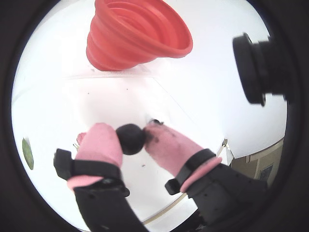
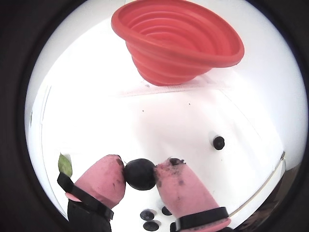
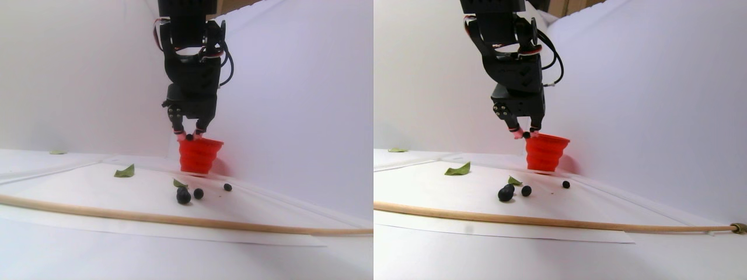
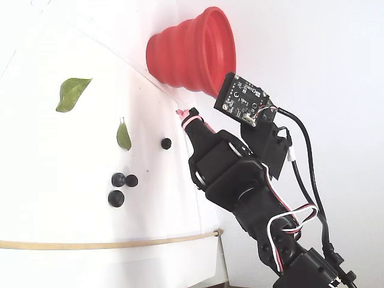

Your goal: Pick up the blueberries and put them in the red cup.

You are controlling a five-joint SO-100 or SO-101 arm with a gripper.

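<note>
The pincer gripped one round, matte navy-black blueberry between its pink-capped fingertips, held up off the bench. Just ahead of it stood the red cup, ribbed and stepped, flaring wide. Other blueberries lay below and behind.

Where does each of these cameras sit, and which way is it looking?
A wrist view: rides on the arm, looks past the pink fingers holding a berry toward the red cup.
A wrist view: same, closer onto the cup; loose berries show.
Stereo pair view: low on the table, facing the arm from the side.
Fixed view: above, tipped sideways, arm in the foreground.
All share the cup.
</note>
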